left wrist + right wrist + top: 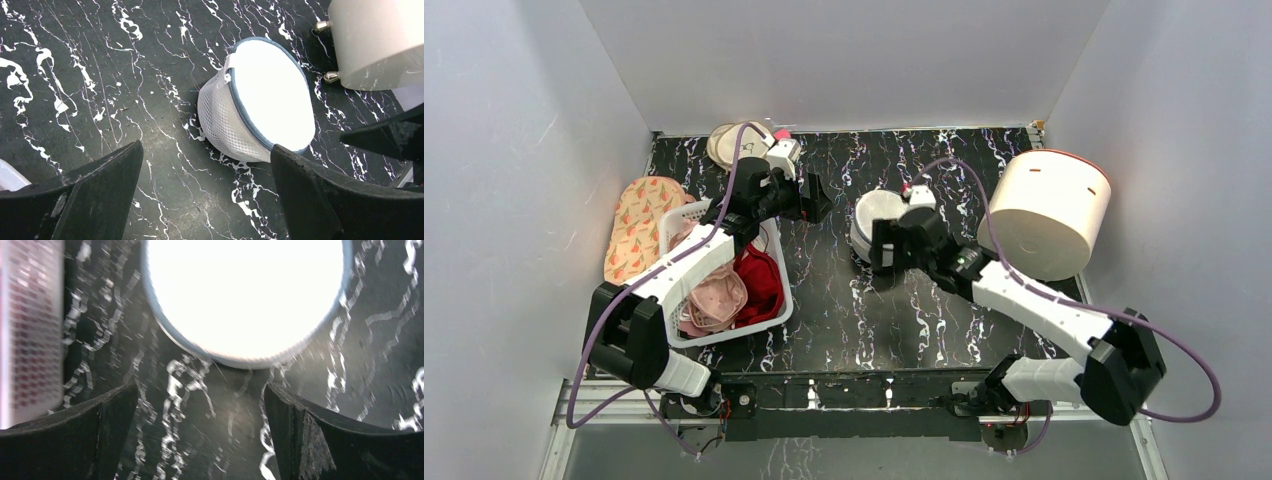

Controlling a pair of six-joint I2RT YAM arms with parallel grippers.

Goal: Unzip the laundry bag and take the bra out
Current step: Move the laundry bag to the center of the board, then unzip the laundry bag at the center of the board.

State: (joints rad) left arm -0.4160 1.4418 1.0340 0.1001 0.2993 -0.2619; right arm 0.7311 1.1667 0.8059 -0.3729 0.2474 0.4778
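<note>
From above, the laundry bag (880,207) lies on the black marble table (854,310), near the middle. My right gripper (882,250) is just beside it on the near side. My left gripper (818,198) is a little apart on its left. I count one bag, one cream drum (1052,212) well apart on the right, and one white basket (769,318) with red cloth (762,282) and pink garments (716,300). There is also one orange-patterned pad (636,225). The beige discs (724,146) overlap, so I cannot count them.

In my left wrist view, my fingers (107,185) stand wide apart and hold nothing. The bag (265,107) lies tilted on its side, with the dark zip rim facing up. I see one small white tab (228,75) at the rim, maybe the pull. Two metal feet (330,76) show under the drum. I judge that the bag is light and round, so a push from one side could roll it away. The tab could then turn out of reach.

In my right wrist view, which is blurred, my fingers (292,422) are also spread and empty. The bag (245,295) is straight ahead, not between them. The tab does not show here. If both hands close in together, they may hit each other. If I pinch the mesh and not the tab, the zip would not open. The bra itself seems to be in the white basket, seen from above.
</note>
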